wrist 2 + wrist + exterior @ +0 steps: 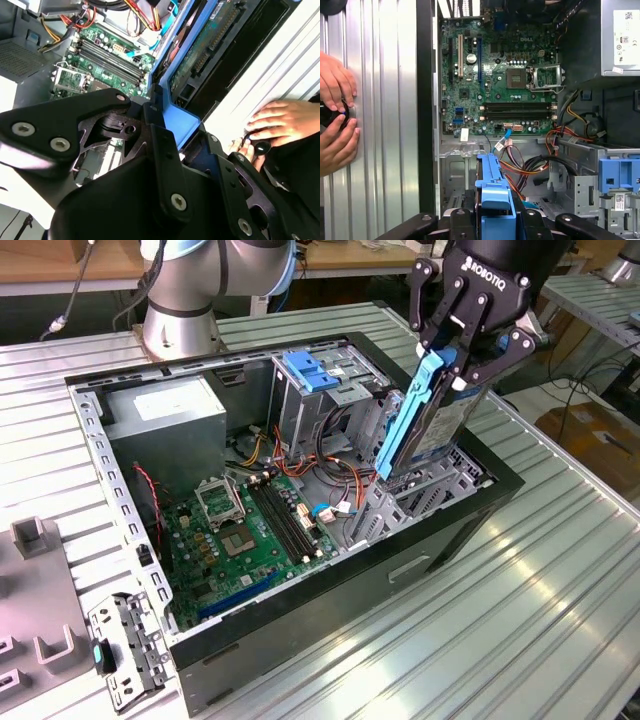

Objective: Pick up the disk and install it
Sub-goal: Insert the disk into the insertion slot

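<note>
**Blue-framed disk (432,425) held tilted at drive bay mouth**

Clamped by its upper end in the closed gripper (465,355), lower end dipping toward the drive bay (435,490) at the case (300,625) corner. Looks out of square with the bay rails: could bind or scrape if pushed at this tilt. Could also snag the orange cables (515,172) just beside the bay. Person's hands (337,142) on the table (385,125) beside the case: pinch risk.

disk (430,420): smooth bright-blue plastic frame, dark drive body
gripper (468,362): matt black links, bright metal screw heads
table (540,600): ribbed bare metal, silvery, reflective
computer case (300,612): matt black outer wall, dull grey sheet metal inside
motherboard (250,530): green circuit board, lightly glossy
</note>
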Available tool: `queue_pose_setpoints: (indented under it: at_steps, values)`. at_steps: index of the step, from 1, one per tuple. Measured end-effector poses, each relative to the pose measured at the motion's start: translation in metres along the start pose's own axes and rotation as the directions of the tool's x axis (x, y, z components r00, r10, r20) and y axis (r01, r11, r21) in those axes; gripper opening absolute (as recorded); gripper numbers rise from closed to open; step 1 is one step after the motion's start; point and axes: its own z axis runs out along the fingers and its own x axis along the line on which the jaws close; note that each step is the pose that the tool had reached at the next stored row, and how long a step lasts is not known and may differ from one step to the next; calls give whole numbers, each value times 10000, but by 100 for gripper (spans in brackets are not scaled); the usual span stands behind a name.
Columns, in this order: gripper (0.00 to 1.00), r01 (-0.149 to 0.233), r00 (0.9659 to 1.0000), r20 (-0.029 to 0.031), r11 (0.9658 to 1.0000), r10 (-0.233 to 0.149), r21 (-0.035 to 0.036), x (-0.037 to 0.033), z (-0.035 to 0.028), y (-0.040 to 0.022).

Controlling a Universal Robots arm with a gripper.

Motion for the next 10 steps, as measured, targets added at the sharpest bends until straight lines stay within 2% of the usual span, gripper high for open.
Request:
queue_pose_setpoints:
  at_steps: [2,4,7,10]
  values:
    - [37,0,10000,-2,10000,0,-2,-1,25,-25]
    - [37,-1,10000,-2,10000,1,-2,17,53,-26]
    - [37,-1,10000,1,10000,1,-1,79,104,-27]
    - [37,0,10000,-3,10000,0,-2,79,134,-31]
